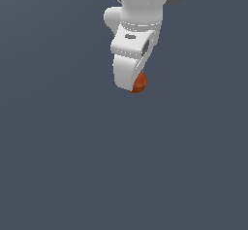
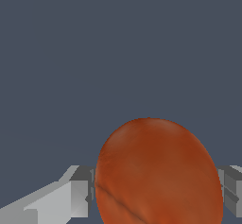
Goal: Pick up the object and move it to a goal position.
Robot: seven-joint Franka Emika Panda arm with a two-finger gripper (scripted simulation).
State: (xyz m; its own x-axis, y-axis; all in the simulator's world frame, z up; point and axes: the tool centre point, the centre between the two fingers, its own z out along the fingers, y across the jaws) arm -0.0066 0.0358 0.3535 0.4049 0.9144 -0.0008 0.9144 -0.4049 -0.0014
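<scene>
Your gripper [image 2: 156,190] has its fingers [image 2: 71,197] clamped on both sides of the orange-red ball [image 2: 158,171].

An orange-red ball [image 2: 158,173] fills the lower part of the wrist view. A faint darker seam line runs across its surface. One grey finger [image 2: 71,197] shows on each side of the ball, both pressed against it. Behind is a plain dark blue-grey surface.
</scene>
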